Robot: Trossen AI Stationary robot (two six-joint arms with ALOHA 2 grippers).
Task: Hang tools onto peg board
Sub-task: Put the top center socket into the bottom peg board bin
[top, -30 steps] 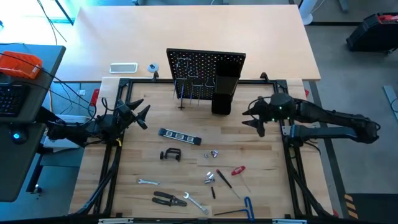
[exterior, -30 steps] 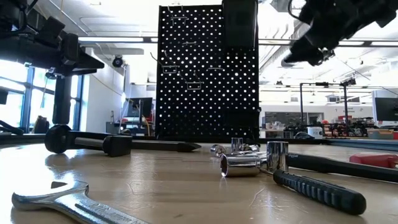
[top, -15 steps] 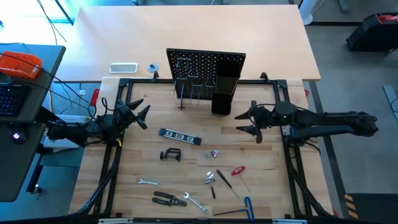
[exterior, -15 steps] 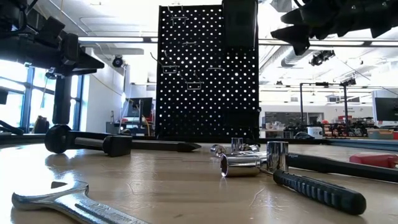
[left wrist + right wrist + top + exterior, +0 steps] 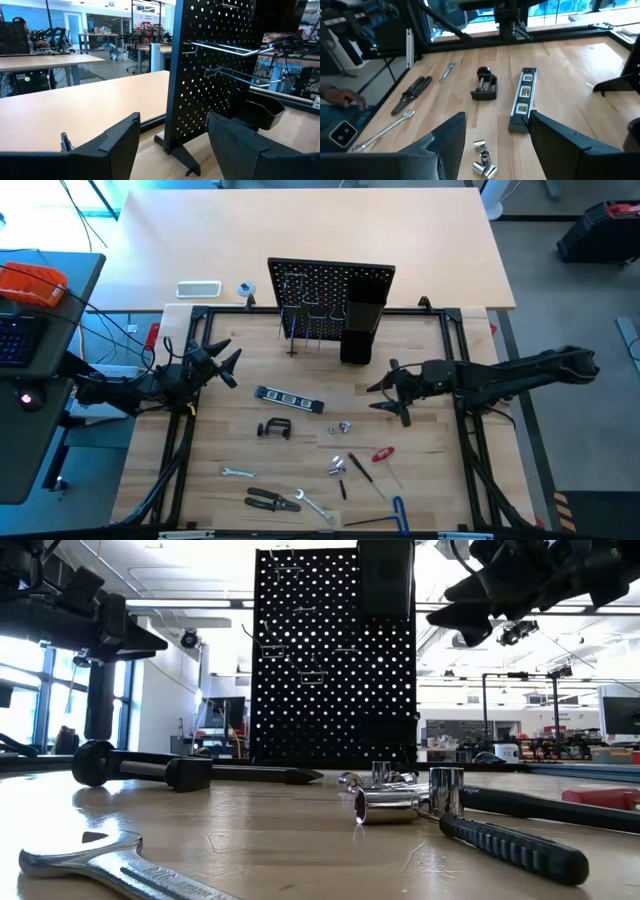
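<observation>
We saw the right end effector (image 5: 385, 394) released, empty, above the counter (image 5: 440, 470) at 4 o'clock of the peg board (image 5: 330, 284); the left end effector (image 5: 226, 364) released, at 8 o'clock.

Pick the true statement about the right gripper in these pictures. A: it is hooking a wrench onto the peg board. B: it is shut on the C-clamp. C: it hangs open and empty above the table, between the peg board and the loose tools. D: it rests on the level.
C: the right gripper hangs above the table with jaws apart and nothing between them, short of the peg board; the C-clamp and level lie untouched.
</observation>
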